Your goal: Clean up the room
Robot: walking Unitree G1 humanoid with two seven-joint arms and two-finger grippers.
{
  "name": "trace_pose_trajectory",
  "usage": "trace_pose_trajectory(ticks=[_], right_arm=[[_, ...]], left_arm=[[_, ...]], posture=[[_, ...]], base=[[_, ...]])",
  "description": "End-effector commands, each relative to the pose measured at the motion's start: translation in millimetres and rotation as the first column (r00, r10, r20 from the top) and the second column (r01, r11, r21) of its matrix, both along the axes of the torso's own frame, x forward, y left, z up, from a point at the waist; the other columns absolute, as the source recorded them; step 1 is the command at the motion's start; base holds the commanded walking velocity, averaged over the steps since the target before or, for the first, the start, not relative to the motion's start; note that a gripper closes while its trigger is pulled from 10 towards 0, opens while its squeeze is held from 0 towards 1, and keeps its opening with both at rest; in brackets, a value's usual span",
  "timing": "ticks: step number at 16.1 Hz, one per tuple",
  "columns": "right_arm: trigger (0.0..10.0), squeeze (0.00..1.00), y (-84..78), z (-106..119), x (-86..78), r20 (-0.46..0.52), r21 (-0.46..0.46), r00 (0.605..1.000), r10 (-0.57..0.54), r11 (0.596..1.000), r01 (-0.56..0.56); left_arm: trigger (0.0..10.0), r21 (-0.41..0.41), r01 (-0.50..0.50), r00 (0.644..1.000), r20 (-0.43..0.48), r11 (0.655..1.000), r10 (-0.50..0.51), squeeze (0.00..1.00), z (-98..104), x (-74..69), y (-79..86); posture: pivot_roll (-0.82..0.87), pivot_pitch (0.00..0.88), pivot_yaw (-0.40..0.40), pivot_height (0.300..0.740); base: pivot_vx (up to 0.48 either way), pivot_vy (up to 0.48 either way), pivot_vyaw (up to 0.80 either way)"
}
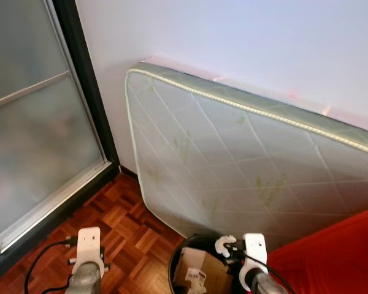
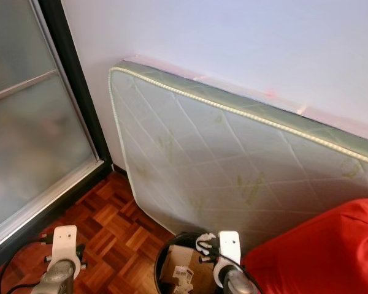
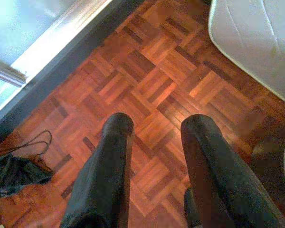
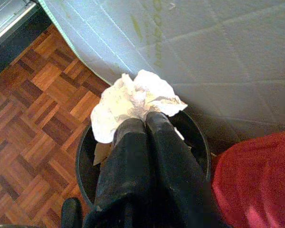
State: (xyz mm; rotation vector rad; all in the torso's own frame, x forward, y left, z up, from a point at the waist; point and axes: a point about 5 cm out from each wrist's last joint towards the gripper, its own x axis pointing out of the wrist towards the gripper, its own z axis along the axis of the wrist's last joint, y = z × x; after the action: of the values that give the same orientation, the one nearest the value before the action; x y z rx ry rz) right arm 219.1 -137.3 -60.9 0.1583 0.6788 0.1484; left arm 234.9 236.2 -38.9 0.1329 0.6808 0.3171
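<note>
Right wrist view gives us the clearest look: our right tool [image 4: 145, 124] has its two black fingers pressed together on a crumpled white paper wad [image 4: 133, 104], which sits at the centre of the frame, directly above the open mouth of a black trash bin [image 4: 83, 164]. The wad is a rough ball with no clear long axis; it spreads a little wider than it is tall and bulges out past the fingertips toward the mattress [image 4: 204, 57] in the upper half of the frame. Cardboard scraps [image 1: 193, 269] lie inside the bin, seen at the bottom centre of the left eye view. At the lower right of that view a red cushion [image 1: 331, 257] lies just beside the bin. The mattress leans on its long edge against the white wall [image 1: 264, 43]. Our left tool [image 3: 154, 142] hangs over bare parquet floor [image 3: 147, 76], its fingers apart with nothing between them. A frosted sliding door [image 1: 30, 122] occupies the left edge.
</note>
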Motion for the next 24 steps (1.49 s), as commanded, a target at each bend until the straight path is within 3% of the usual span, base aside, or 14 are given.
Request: trace_pose_trajectory(ticks=[1,5,7,8,10,12,14,16,19,22,24], right_arm=[[10.0,0.00,-0.5,-1.3,-1.5,-0.012,-0.002,1.000,-0.004,1.000,0.003],[10.0,0.00,-0.5,-1.2,-1.5,-0.012,-0.002,1.000,-0.003,1.000,0.003],[10.0,0.00,-1.5,-1.1,-1.3,-0.011,-0.003,1.000,-0.005,1.000,0.005],[10.0,0.00,-1.4,-1.1,-1.3,-0.011,-0.003,1.000,-0.005,1.000,0.005],[10.0,0.00,-1.1,-1.2,-1.4,-0.011,-0.001,1.000,-0.002,1.000,0.002],[10.0,0.00,-0.9,-1.3,-1.6,-0.011,-0.001,1.000,-0.001,1.000,0.001],[10.0,0.00,-1.6,-1.1,-1.4,-0.010,-0.001,1.000,-0.006,1.000,0.006],[10.0,0.00,-1.8,-1.2,-1.5,-0.010,-0.002,1.000,-0.008,1.000,0.008],[10.0,0.00,-1.5,-1.4,-1.9,-0.010,-0.001,1.000,-0.006,1.000,0.006],[10.0,0.00,-1.6,-1.4,-1.8,-0.011,-0.002,1.000,-0.003,1.000,0.003],[10.0,0.00,-1.8,-1.3,-1.6,-0.012,-0.002,1.000,-0.002,1.000,0.002]], left_arm=[[10.0,0.016,0.064,0.998,0.000,0.998,-0.064,0.00,-0.8,0.3,-2.6],[10.0,0.020,0.077,0.997,0.001,0.997,-0.077,0.00,-0.9,0.5,-3.4],[10.0,0.047,0.228,0.973,0.015,0.973,-0.229,0.00,-3.5,1.0,-24.1],[10.0,0.063,0.234,0.971,0.026,0.970,-0.236,0.00,-2.0,2.3,-24.0],[10.0,0.132,0.242,0.952,0.160,0.961,-0.262,0.00,17.0,21.2,-26.1],[10.0,0.160,0.241,0.934,0.231,0.957,-0.273,0.00,27.9,30.9,-26.6],[10.0,0.213,0.201,0.880,0.388,0.956,-0.272,0.00,51.8,44.0,-23.7],[10.0,0.251,0.195,0.829,0.474,0.948,-0.296,0.00,62.1,42.4,-25.4],[10.0,0.285,0.189,0.782,0.536,0.940,-0.320,0.00,66.2,32.4,-30.2],[10.0,0.272,0.196,0.793,0.521,0.942,-0.315,0.00,63.1,32.2,-30.7],[10.0,0.192,0.201,0.858,0.440,0.961,-0.267,0.00,51.4,36.0,-29.6]], posture=[[-0.02,0.002,-0.052,0.740],[-0.02,0.002,-0.052,0.740],[-0.02,0.004,-0.051,0.740],[-0.02,0.005,-0.052,0.740],[-0.02,0.005,-0.050,0.740],[-0.02,0.005,-0.049,0.740],[-0.03,0.002,-0.044,0.740],[-0.03,0.003,-0.042,0.740],[-0.03,0.000,-0.040,0.740],[-0.02,0.000,-0.044,0.740],[-0.02,0.000,-0.045,0.740]], base=[[0.000,0.000,0.00],[0.000,0.000,0.00],[0.000,0.000,0.00],[0.000,0.000,0.00],[0.000,0.000,0.00],[0.000,0.000,0.00],[0.000,0.000,0.00],[0.000,0.000,0.00],[0.000,0.000,0.00],[0.000,0.000,0.00],[0.000,0.000,0.00]])
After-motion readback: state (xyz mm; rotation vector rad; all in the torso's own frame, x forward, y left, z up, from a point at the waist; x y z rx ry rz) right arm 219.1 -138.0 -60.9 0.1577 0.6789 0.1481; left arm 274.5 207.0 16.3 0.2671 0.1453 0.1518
